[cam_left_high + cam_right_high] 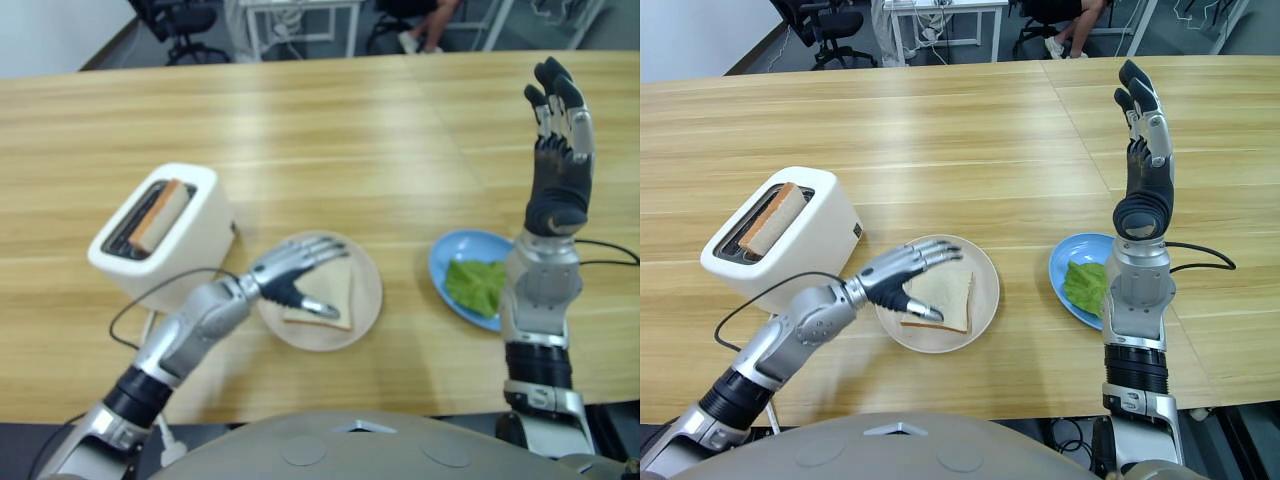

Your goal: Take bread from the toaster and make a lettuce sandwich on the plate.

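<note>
The left hand point(902, 275), fingers spread wide and holding nothing, hovers over the round beige plate point(986, 290), which bears one white bread slice point(946, 298). A second toasted slice point(772, 218) stands in the white toaster point(815, 238) at left. The right hand point(1143, 140) is raised upright with its fingers wide, beside the blue plate point(1064, 258) of green lettuce point(1085, 285). The wide wooden surface point(940, 130) stretches behind.

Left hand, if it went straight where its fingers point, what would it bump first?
Probably the raised right arm: the left hand is spread over the plate, pointing right. If it is higher than it looks, only bare table lies beyond.
</note>
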Tool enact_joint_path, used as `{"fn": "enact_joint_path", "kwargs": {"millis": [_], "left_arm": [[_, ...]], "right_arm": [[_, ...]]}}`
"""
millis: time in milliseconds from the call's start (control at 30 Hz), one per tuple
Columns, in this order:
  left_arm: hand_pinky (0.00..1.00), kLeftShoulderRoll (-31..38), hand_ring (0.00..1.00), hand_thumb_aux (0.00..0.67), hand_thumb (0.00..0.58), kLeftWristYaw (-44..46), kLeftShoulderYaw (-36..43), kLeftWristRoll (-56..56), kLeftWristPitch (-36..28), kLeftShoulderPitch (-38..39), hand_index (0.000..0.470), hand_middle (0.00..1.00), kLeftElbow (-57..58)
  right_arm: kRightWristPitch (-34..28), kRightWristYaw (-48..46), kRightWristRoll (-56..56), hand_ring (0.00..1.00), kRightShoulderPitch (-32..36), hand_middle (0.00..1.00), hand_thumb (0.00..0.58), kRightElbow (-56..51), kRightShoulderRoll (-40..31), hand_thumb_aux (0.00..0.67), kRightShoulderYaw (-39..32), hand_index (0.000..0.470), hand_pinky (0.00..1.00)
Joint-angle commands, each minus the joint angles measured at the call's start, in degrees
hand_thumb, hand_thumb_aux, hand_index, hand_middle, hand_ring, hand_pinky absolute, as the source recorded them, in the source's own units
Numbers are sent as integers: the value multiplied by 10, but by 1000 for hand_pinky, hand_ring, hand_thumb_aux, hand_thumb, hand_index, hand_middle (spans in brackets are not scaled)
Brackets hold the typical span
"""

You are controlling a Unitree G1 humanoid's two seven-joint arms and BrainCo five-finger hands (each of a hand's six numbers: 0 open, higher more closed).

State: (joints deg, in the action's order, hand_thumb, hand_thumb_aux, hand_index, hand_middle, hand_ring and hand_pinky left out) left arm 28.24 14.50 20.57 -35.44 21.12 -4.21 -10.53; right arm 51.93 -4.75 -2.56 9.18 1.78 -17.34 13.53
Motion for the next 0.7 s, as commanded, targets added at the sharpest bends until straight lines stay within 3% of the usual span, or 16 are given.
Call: {"fn": "enact_joint_path", "kwargs": {"millis": [33,233,433,700], "left_arm": [[0,-10,0,0,0,-4,-28,33,-11,2,0,0,-15],[0,-36,0,0,0,-49,-138,96,-37,-32,0,0,-83],[0,-83,0,0,0,-98,-264,249,-35,-82,0,0,-166],[0,-142,0,0,0,-167,-357,327,-18,-108,0,0,-219]], "right_arm": [[-6,-5,1,0,0,0,0,11,-7,0,4,0,0],[-24,-8,36,0,-30,0,0,-18,-69,0,62,0,0],[-42,10,186,0,-74,0,0,-114,-198,0,127,0,0],[-96,107,478,0,-124,0,0,-202,-353,0,40,0,0]]}}
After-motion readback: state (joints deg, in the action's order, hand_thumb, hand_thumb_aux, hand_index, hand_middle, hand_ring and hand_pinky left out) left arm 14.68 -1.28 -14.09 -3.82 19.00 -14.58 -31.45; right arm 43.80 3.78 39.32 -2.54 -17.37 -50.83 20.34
